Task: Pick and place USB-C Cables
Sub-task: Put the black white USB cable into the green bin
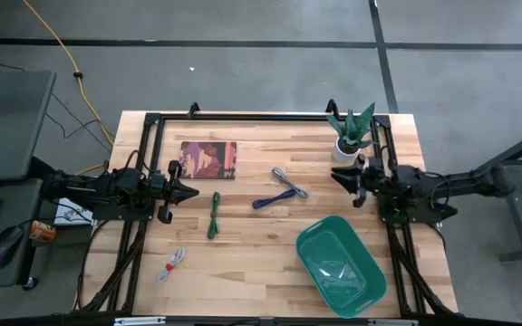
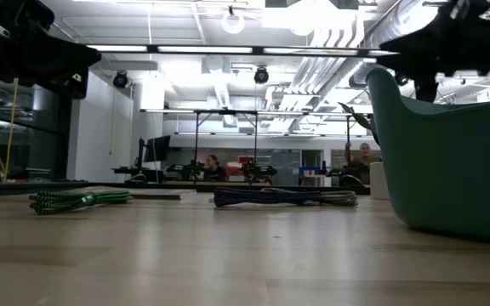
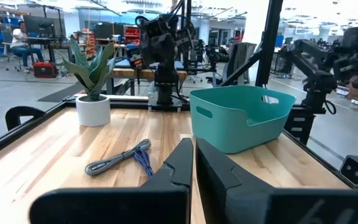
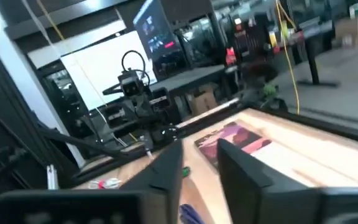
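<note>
Four short cable bundles lie flat on the wooden table, none touched. The green one (image 1: pixel 214 215) (image 2: pixel 79 200) lies just ahead of my left gripper (image 1: pixel 191 192). The purple one (image 1: pixel 275 199) (image 2: pixel 283 197) and the silver-grey one (image 1: pixel 290 181) (image 3: pixel 114 160) cross near the table's middle. The white-and-red one (image 1: pixel 172 263) lies near the front left. My left gripper (image 3: pixel 193 158) hovers shut at the left side, pointing right. My right gripper (image 1: pixel 336 176) (image 4: pixel 201 165) hovers open at the right side, pointing left toward the silver-grey bundle.
A teal plastic tub (image 1: pixel 341 264) (image 3: pixel 241 118) stands at the front right. A potted plant (image 1: pixel 352 136) stands at the far right beside my right arm. A flat printed mat (image 1: pixel 208 159) lies at the far left. Black frame rails run along the table's edges.
</note>
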Motion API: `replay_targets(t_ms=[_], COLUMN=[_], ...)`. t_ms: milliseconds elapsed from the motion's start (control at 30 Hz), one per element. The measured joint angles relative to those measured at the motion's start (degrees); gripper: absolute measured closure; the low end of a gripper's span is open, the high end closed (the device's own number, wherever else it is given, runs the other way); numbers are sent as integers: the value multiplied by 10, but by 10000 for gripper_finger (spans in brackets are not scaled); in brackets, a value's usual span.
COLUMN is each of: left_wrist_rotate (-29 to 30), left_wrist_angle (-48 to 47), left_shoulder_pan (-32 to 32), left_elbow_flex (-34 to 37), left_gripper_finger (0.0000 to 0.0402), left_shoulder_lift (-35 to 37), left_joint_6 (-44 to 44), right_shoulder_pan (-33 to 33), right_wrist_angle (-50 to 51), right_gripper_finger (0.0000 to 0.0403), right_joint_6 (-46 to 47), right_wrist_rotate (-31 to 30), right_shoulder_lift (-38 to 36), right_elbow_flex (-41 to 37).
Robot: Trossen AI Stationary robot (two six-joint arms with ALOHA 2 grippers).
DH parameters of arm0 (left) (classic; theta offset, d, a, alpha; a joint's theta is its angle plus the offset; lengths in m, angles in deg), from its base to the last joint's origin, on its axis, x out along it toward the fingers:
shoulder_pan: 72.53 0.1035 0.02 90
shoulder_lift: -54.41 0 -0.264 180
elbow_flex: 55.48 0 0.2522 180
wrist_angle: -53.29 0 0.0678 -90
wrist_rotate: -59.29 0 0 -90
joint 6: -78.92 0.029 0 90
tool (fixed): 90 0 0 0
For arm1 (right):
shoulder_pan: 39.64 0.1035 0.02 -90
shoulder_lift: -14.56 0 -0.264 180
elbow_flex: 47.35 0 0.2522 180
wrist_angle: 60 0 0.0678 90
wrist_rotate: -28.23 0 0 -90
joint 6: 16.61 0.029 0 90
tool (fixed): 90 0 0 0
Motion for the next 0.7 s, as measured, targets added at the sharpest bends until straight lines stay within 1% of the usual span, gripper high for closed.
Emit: replay_targets(t_ms=[100, 200, 367, 467, 700], left_wrist_rotate=[0, 0, 0, 0, 0], left_wrist_angle=[3, 3, 3, 3, 2], left_shoulder_pan=[0, 0, 0, 0, 0], left_elbow_flex=[0, 0, 0, 0, 0], left_gripper_finger=[401, 401, 401, 401, 401], left_shoulder_lift=[0, 0, 0, 0, 0], left_joint_6=[0, 0, 0, 0, 0], right_shoulder_pan=[1, 2, 2, 2, -4], right_wrist_angle=[5, 8, 103, 153, 294], right_gripper_finger=[249, 224, 218, 218, 218], right_joint_6=[19, 13, 5, 32, 111], right_wrist_rotate=[8, 4, -23, -38, -109], right_shoulder_lift=[90, 183, 333, 419, 599], right_elbow_flex=[49, 112, 234, 301, 425])
